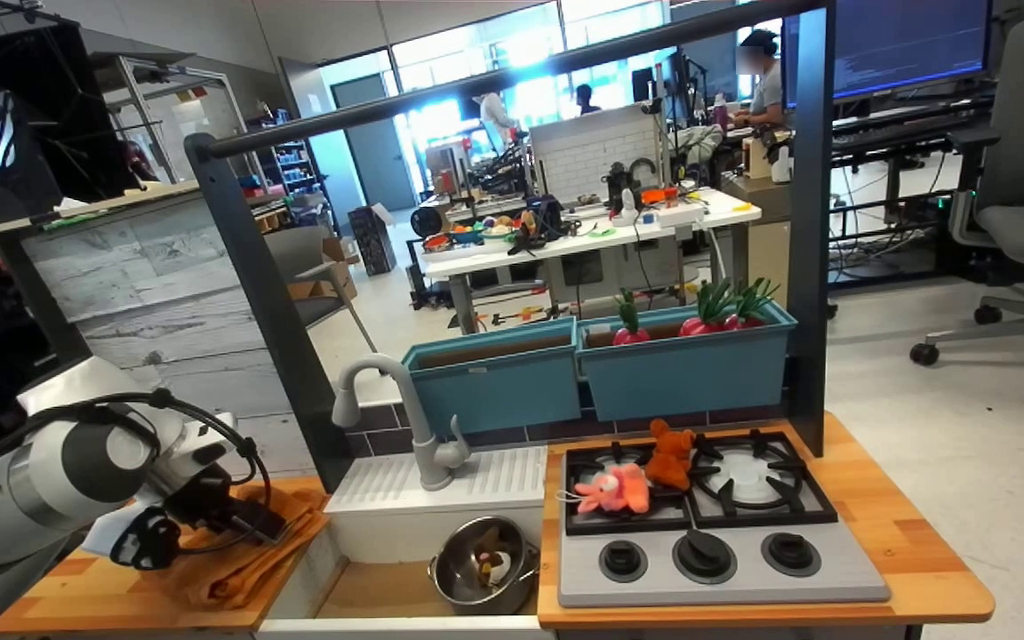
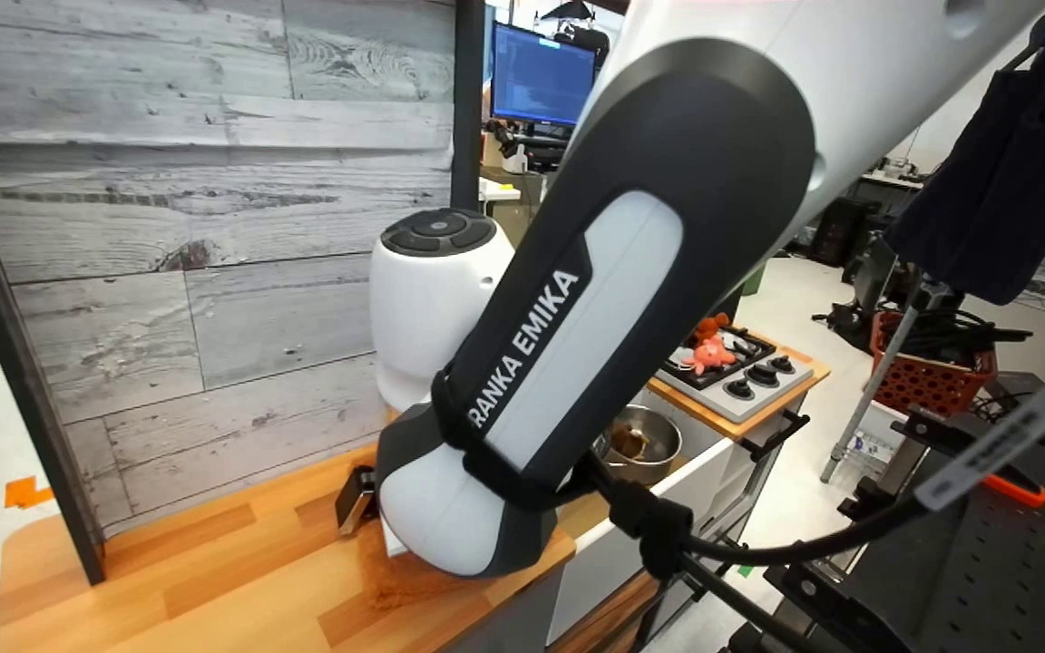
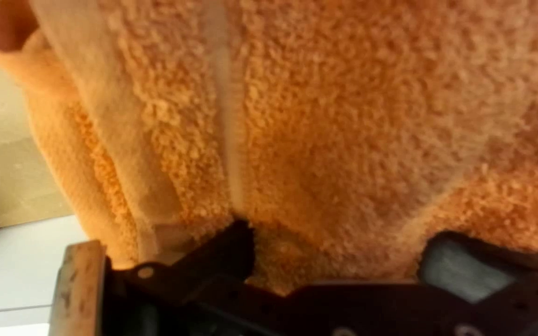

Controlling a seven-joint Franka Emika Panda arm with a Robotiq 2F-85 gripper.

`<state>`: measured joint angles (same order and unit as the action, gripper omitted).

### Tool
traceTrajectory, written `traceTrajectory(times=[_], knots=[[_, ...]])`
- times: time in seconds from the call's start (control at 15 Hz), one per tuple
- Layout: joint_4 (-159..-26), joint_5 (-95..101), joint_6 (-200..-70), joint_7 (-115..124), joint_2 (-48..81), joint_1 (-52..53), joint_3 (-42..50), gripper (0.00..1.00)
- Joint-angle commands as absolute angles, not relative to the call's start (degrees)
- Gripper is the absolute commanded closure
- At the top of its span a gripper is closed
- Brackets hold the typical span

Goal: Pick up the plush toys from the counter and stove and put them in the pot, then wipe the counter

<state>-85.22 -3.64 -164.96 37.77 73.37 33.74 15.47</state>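
Orange cloth [image 3: 367,140] fills most of the wrist view, and at its bottom the gripper [image 3: 339,249] stands with fingers [image 3: 465,273] wide apart, cloth showing in the gap; whether the tips touch it I cannot tell. In an exterior view the gripper is at lower left, well apart from the pink toy [image 1: 623,491] and red-orange toy [image 1: 670,458] on the stove [image 1: 845,569], right of centre, and from the pot [image 1: 457,562] in the sink [image 1: 405,533], bottom middle.
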Motion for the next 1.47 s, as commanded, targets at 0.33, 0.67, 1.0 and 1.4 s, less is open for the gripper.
traceTrajectory(times=[0.33,0.67,1.0,1.4], knots=[[-74.41,-3.36,-166.68,38.66,81.16,39.62,11.48,0.0],[-66.73,-3.69,-164.05,38.63,84.12,43.15,8.15,0.0],[-73.32,-3.13,-159.02,34.5,80.19,39.9,5.78,0.0],[-80.8,-3.82,-159.78,41.86,77.28,37.97,13.47,0.0]])
